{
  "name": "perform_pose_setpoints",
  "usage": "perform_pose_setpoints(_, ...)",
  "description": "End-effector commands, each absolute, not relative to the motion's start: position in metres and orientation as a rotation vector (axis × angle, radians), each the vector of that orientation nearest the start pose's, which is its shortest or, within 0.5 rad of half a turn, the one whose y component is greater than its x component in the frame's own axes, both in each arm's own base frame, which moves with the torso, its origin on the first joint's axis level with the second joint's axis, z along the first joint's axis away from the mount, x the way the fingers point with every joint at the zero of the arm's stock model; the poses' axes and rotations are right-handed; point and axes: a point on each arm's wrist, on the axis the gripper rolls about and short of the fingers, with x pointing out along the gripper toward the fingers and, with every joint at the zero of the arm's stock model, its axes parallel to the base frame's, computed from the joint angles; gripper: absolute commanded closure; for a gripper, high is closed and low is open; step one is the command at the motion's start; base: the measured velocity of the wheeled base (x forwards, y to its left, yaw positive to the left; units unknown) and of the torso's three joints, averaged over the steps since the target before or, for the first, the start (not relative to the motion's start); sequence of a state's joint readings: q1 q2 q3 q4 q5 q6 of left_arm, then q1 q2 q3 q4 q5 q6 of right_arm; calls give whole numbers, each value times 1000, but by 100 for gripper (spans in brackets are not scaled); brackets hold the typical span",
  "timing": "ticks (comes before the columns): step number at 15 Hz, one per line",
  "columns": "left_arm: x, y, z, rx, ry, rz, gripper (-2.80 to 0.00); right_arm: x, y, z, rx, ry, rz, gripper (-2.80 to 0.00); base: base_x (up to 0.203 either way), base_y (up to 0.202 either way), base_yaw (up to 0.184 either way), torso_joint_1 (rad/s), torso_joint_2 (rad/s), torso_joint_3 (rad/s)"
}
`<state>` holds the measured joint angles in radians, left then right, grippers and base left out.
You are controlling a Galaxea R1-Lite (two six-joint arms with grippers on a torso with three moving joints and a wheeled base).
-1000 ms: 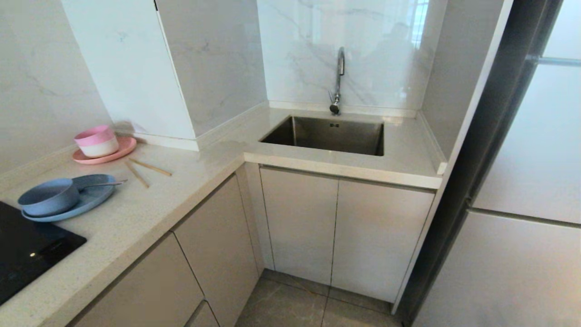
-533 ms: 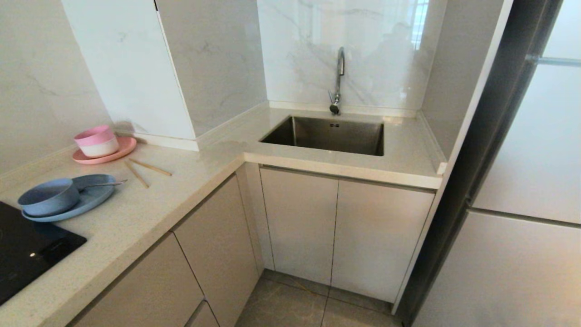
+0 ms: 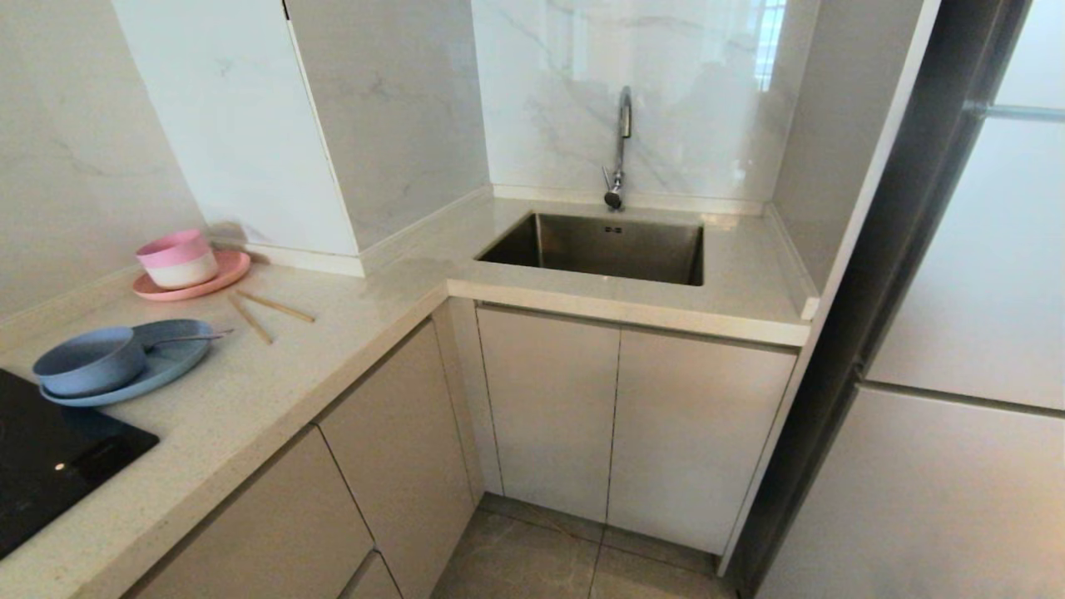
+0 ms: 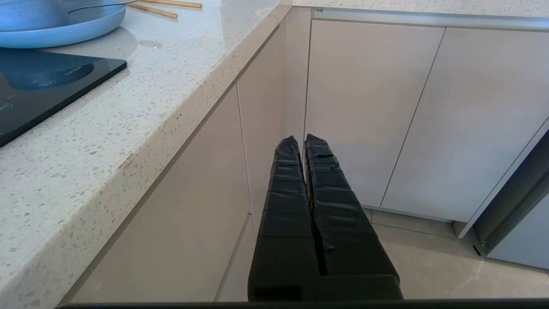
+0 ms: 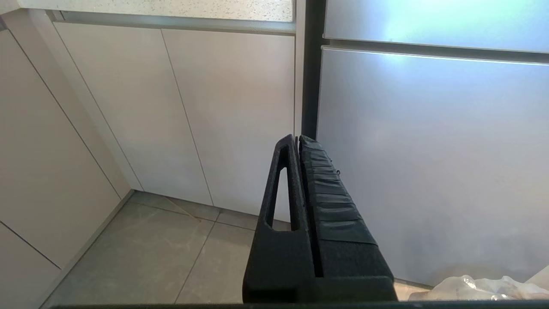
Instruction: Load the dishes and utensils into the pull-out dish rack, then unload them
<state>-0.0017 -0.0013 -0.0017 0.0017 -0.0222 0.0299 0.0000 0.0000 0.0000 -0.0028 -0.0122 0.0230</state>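
Dishes and utensils are all untouched on the table, and the pull-out dish rack is nowhere in sight, so by my reading the task stands at its very start, with nothing loaded. Left gripper point(image 4: 303, 143) hangs low in front of the beige cabinet fronts, below the table edge, its black fingers pressed together with nothing between them and touching nothing. Right gripper point(image 5: 298, 141) is in the same parked pose, fingers closed and empty, pointing toward the floor near the seam between the cabinet doors and the tall grey appliance front. Neither arm shows in the head view. Outward from them, on the table to the robot's left, the pale-blue bowl point(image 3: 87, 360) sits on the pale-blue plate point(image 3: 170, 358), with the slim metal utensil point(image 3: 187, 338) lying across the plate's rim beside the bowl. The two wooden chopsticks point(image 3: 274, 306) lie loose on the table just beyond, between the blue set and the pink-and-white bowl point(image 3: 176, 258) on its pink plate point(image 3: 225, 270). A black cooktop point(image 3: 50, 457) lies just beside the blue plate. The sink point(image 3: 599, 245) is farther round the corner. The next move likely calls for finding the drawer front that hides the rack among the closed cabinet panels point(image 3: 391, 433) and pulling it out before anything is lifted.
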Motion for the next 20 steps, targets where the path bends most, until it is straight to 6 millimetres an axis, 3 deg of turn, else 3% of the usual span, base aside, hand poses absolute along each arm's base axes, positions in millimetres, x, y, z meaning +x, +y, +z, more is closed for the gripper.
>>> perform_pose_setpoints(1, -23, 0, 76, 31, -3, -24, 0, -23, 0, 76, 23, -3, -12, 0, 0, 0, 0, 0, 0, 0)
perform_pose_setpoints(20, -23, 0, 76, 30, -3, -24, 0, -23, 0, 76, 25, -2, -12, 0, 0, 0, 0, 0, 0, 0)
